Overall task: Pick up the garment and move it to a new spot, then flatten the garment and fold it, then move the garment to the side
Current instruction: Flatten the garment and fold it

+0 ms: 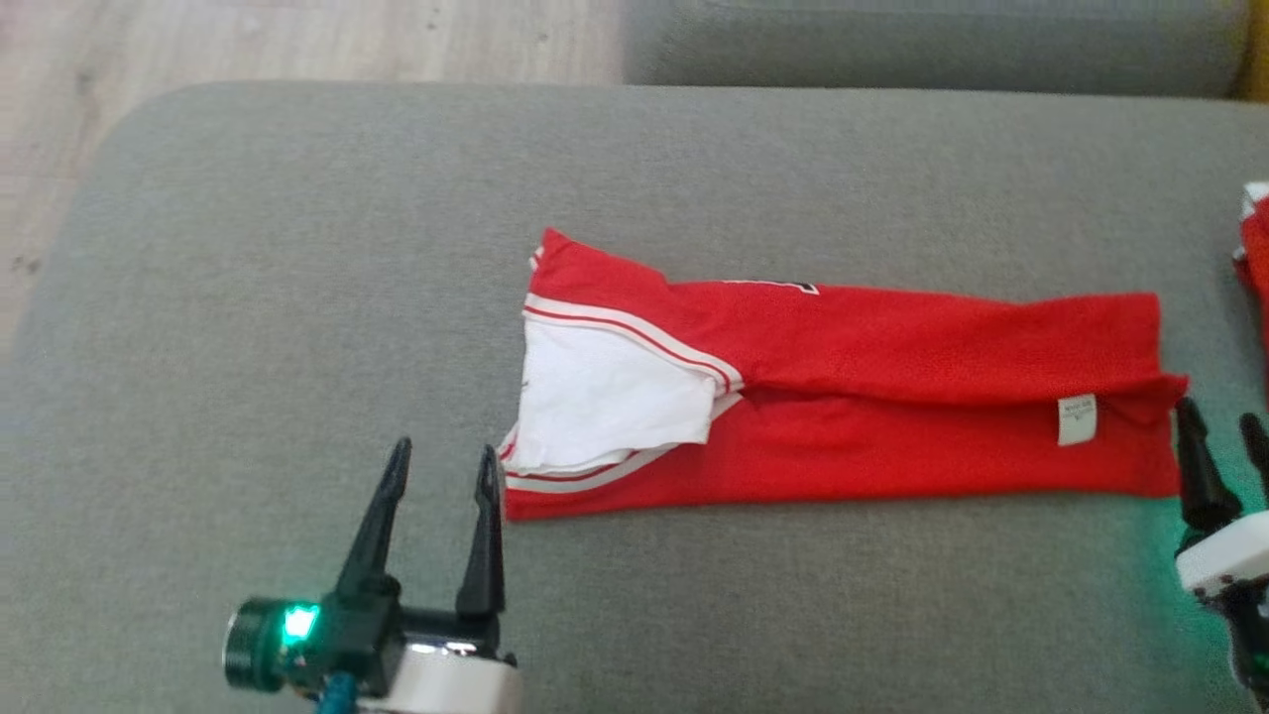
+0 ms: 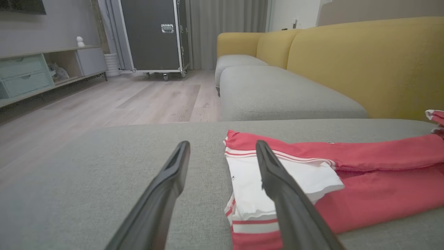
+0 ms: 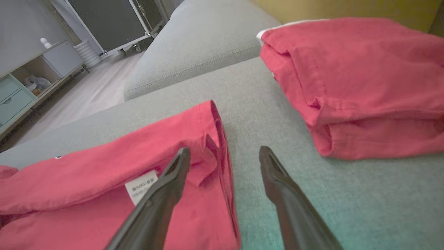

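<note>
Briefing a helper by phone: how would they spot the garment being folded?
On the big grey cushion, look mid-seat for the long red garment. Unlike the compact folded red pile at the cushion's right end, it lies as a flat strip with a white sleeve and a small white label.

Grey seat cushion (image 1: 297, 248) lay broad, wood floor (image 2: 104, 104) beyond its corner. Second grey cushion (image 2: 277, 93) behind, yellow sofa back (image 2: 364, 62) alongside. Folded red cloth pile (image 3: 364, 86) sat on seat cushion at right. Black wheeled case (image 2: 152, 34) stood beside grey curtain (image 2: 225, 21); sideboard (image 2: 24, 74) with teal drawers carried white figurine (image 2: 80, 41).
</note>
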`<state>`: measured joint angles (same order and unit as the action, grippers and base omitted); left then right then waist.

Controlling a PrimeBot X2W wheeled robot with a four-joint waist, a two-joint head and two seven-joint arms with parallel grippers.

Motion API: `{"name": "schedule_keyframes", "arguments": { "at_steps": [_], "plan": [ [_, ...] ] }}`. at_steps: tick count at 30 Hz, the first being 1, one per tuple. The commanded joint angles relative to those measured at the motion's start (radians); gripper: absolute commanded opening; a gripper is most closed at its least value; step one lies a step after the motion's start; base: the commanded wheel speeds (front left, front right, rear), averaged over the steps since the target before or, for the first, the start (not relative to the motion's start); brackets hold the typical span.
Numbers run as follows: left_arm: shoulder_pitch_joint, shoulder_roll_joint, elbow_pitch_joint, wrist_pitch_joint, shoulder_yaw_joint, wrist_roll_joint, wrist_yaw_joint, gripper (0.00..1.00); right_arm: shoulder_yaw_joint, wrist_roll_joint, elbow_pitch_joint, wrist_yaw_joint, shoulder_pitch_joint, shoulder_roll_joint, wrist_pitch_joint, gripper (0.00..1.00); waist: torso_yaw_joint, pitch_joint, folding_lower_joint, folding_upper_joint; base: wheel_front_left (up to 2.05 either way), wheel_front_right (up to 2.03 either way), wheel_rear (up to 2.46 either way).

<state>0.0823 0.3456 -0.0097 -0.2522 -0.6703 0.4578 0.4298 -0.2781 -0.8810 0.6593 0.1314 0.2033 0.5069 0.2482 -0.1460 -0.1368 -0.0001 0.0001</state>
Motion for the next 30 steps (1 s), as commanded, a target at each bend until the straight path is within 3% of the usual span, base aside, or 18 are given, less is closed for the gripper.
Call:
{"name": "schedule_keyframes", "arguments": {
  "at_steps": [1, 10, 17, 18, 19, 20, 25, 30],
  "plan": [
    [0.010, -0.005, -0.038, -0.009, 0.056, -0.029, -0.005, 1.00, 0.009, 0.021, -0.009, -0.001, 0.021, 0.020, 0.011, 1.00, -0.023, 0.018, 0.0001, -0.0001, 0.00, 0.00, 0.00],
    [-0.068, -0.105, -0.037, -0.009, 0.104, -0.163, -0.070, 1.00, 0.112, 0.193, 0.222, -0.001, 0.128, -0.041, -0.087, 1.00, -0.089, 0.037, 0.0001, -0.0001, 0.00, 0.00, 0.00],
    [-0.090, -0.146, -0.031, -0.009, 0.152, -0.214, -0.111, 1.00, 0.143, 0.217, 0.310, -0.001, 0.128, -0.111, -0.154, 1.00, -0.101, 0.026, 0.0001, -0.0001, 0.00, 0.00, 0.00],
    [-0.093, -0.150, -0.030, -0.009, 0.159, -0.220, -0.116, 1.00, 0.137, 0.216, 0.304, -0.001, 0.124, -0.117, -0.164, 0.89, -0.100, 0.026, 0.0001, -0.0001, 0.00, 0.00, 0.00],
    [-0.096, -0.155, -0.029, -0.009, 0.166, -0.225, -0.121, 1.00, 0.130, 0.218, 0.295, -0.001, 0.118, -0.121, -0.170, 0.60, -0.099, 0.026, 0.0001, -0.0001, 0.00, 0.00, 0.00],
    [-0.099, -0.159, -0.028, -0.009, 0.173, -0.230, -0.126, 1.00, 0.125, 0.221, 0.286, -0.001, 0.112, -0.122, -0.173, 0.03, -0.097, 0.027, 0.0001, -0.0001, 0.00, 0.00, 0.00],
    [-0.114, -0.176, -0.020, -0.009, 0.202, -0.253, -0.148, 1.00, 0.132, 0.241, 0.254, -0.001, 0.105, -0.096, -0.151, 0.00, -0.076, 0.040, 0.0001, -0.0001, 0.00, 0.00, 0.00],
    [-0.125, -0.190, -0.014, -0.009, 0.225, -0.270, -0.171, 1.00, 0.170, 0.253, 0.219, -0.001, 0.121, -0.016, -0.151, 0.00, -0.046, 0.049, 0.0001, -0.0001, 0.00, 0.00, 0.00]
  ]
}}
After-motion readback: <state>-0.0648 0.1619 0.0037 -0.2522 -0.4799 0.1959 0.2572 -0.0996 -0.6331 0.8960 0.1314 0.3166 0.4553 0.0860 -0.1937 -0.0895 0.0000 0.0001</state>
